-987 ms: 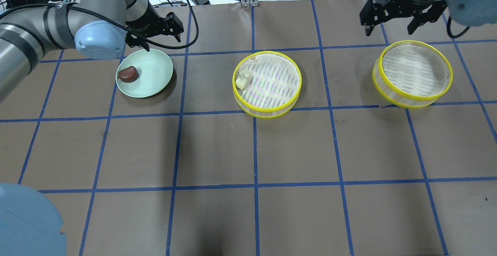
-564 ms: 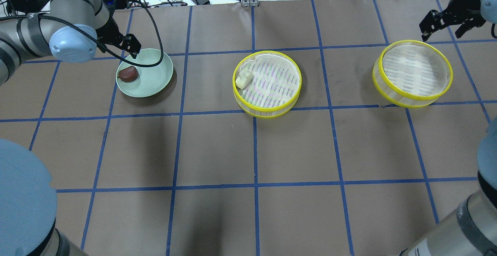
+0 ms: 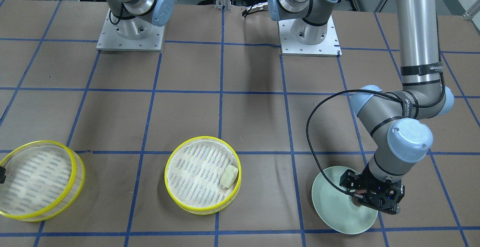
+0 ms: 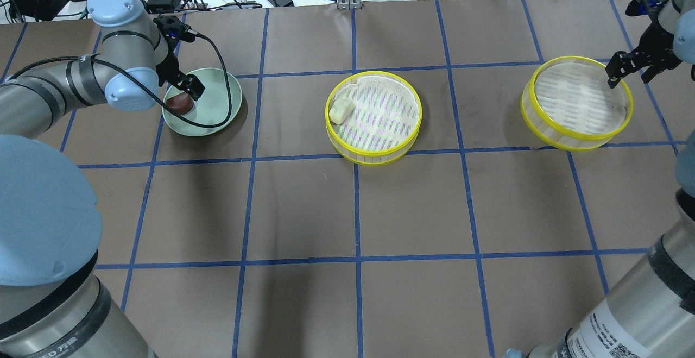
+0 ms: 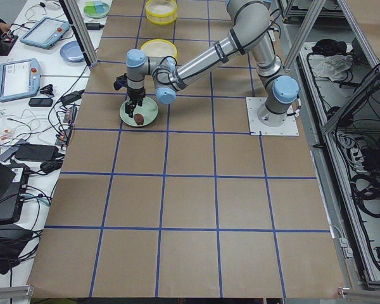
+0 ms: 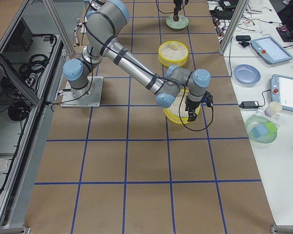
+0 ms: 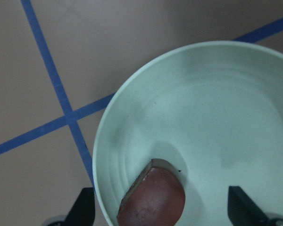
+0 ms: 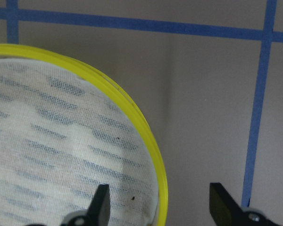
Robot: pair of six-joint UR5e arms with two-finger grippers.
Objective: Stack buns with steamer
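- The left end effector [image 4: 186, 89] hung low over the pale green round plate [image 4: 227, 102]. It was wide open with nothing in it, and its two fingers [image 7: 82, 209] stood on either side of the dark reddish-brown soft bun [image 7: 153, 197].
- This bun lay on the plate, close to the rim, and one finger appeared to be over the rim itself. If the arm went lower there, I think the finger could press on the rim and tip or push the plate on the brown paper-covered desk [image 4: 412, 211].
- The bun looked soft and rounded, so a grip away from its middle could squeeze it out sideways.
- The cream-white soft bun [image 4: 341, 111] lay inside the middle yellow-rimmed round steamer basket [image 4: 374, 155], at or very near its wall.
- The right end effector [image 8: 162, 207] was also open and held nothing. One finger was above the cloth lining inside the empty yellow-rimmed round steamer basket [image 4: 570, 138], and the other was outside its wall.
- A grip on only one side of such a thin wall might let the basket hang tilted. It could then land crooked on the other basket or press on the cream-white bun.
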